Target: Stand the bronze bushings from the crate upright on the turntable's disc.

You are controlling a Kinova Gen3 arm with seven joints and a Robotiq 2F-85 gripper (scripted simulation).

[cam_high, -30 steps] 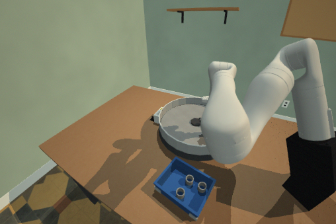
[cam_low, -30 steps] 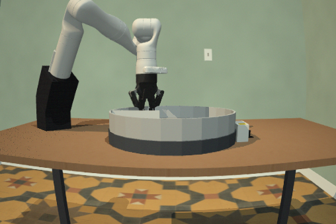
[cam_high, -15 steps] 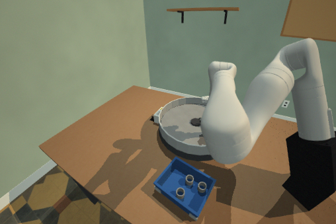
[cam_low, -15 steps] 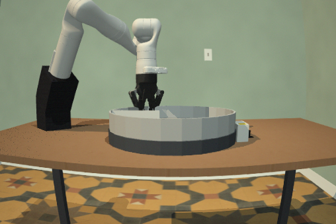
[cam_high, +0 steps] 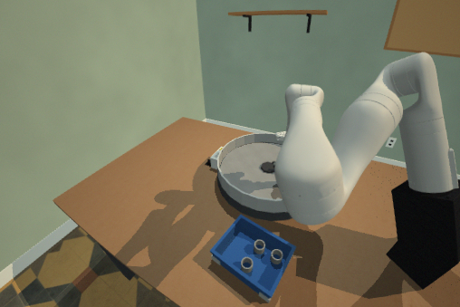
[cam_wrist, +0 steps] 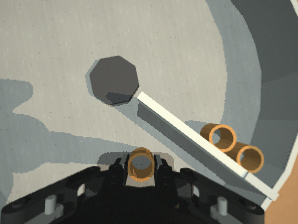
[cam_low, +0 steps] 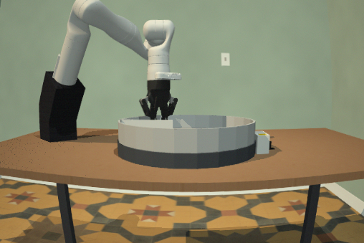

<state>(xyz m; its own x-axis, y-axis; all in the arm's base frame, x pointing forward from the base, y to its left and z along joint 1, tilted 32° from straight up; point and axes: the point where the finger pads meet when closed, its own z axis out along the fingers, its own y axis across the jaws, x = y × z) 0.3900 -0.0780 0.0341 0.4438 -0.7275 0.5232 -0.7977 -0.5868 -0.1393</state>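
My gripper (cam_wrist: 141, 162) (cam_low: 159, 115) is shut on a bronze bushing (cam_wrist: 140, 164), held upright with its open end up, low over the turntable's grey disc (cam_wrist: 60, 45) (cam_high: 242, 160). The fingertips dip just inside the turntable's rim (cam_low: 186, 134). Two more bronze bushings (cam_wrist: 221, 136) (cam_wrist: 249, 156) stand on the disc beyond a white divider bar (cam_wrist: 185, 135) that runs from the dark hub (cam_wrist: 113, 80) (cam_high: 267, 167) to the rim. In the top view the arm hides my gripper. Three steel bushings (cam_high: 259, 245) (cam_high: 276, 256) (cam_high: 247, 263) stand in the blue crate (cam_high: 235, 235).
The turntable has a raised wall (cam_wrist: 272, 60) around the disc and a small white box (cam_low: 261, 142) at its side. The arm's black base (cam_high: 426, 228) stands at the table's right. The crate sits near the table's front edge.
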